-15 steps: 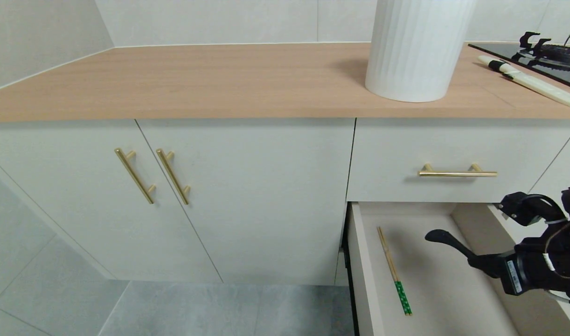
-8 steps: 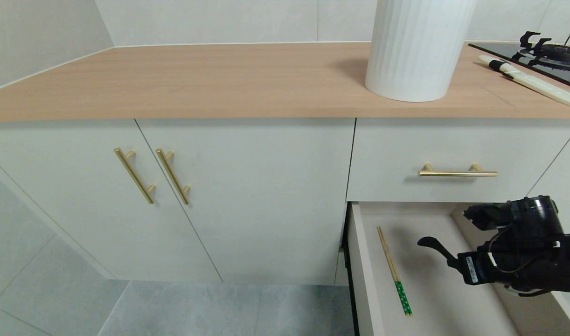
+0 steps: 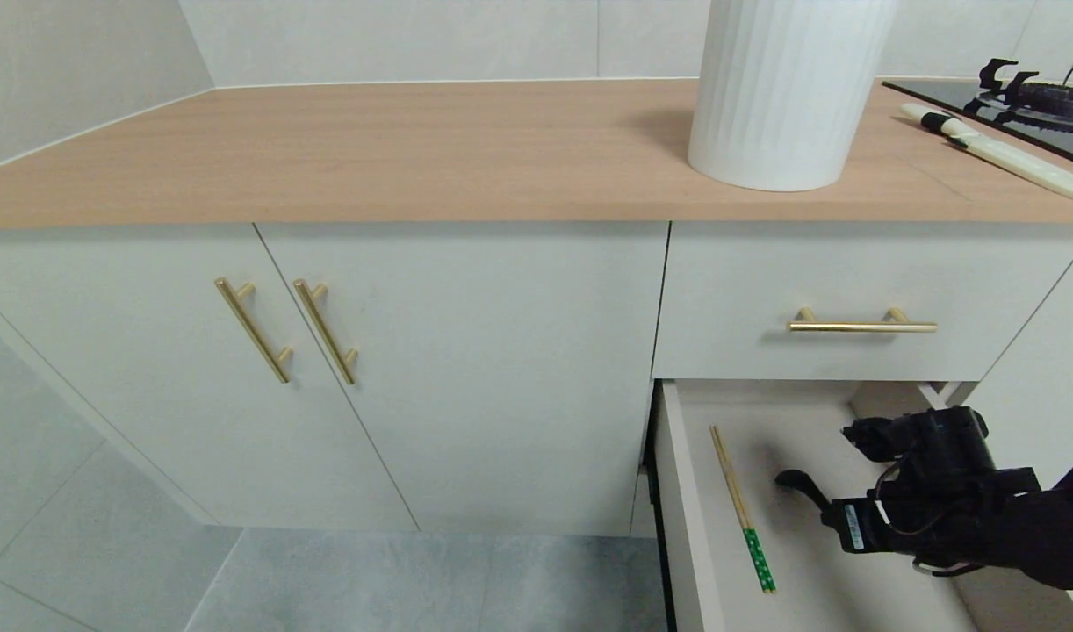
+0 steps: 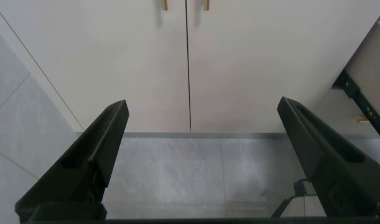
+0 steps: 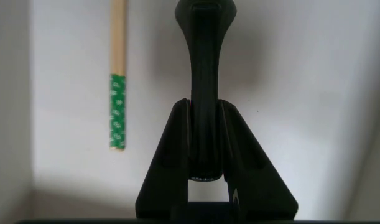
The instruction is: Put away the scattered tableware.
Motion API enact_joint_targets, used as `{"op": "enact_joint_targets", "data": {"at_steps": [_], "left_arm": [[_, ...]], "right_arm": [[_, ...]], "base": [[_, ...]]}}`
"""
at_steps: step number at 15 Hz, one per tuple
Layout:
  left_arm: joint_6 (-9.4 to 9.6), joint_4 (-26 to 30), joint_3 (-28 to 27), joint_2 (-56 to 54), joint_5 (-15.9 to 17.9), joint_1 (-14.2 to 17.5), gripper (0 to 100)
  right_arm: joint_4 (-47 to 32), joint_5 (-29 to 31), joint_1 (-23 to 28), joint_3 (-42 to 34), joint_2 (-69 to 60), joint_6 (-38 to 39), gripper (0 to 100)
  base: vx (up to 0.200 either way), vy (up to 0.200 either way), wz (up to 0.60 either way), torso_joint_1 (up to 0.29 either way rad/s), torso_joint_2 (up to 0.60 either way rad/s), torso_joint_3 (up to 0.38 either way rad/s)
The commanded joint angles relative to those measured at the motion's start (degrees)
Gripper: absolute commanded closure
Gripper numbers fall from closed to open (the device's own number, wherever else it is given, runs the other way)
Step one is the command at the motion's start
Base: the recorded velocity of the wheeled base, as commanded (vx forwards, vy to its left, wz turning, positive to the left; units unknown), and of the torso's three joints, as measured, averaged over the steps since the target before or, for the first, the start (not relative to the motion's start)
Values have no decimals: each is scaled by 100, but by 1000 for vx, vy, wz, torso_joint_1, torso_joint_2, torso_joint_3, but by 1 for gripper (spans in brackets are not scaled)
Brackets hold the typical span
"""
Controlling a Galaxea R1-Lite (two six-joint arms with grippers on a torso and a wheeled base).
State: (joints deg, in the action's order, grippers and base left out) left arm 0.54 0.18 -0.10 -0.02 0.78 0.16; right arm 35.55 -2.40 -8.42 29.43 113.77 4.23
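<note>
While over drawer [image 3: 682,491], spoon [image 3: 798,484] in tool [image 5: 205,111]

Bright, even light; soft shadows fall beside the white container [image 3: 782,88] and under the black spoon [image 3: 795,483].

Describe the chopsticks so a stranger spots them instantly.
Under the wooden counter, find the open drawer at the right. The chopsticks lie flat on its floor along the left wall: a slim, pale wooden pair with one end patterned green, unlike the black spoon held nearby.
</note>
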Motion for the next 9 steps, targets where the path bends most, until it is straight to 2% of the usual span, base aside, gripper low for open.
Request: {"op": "enact_joint_targets", "data": {"at_steps": [1,9], "left_arm": [[-1,-1,1,2,1,2,0],[-1,-1,1,2,1,2,0]], "right_arm": [[163,20,-1,-25,391,-1,100],[532,179,25,-42,593,148,100]], "base": [[0,0,0,0,0,0],[0,0,0,0,0,0]]}}
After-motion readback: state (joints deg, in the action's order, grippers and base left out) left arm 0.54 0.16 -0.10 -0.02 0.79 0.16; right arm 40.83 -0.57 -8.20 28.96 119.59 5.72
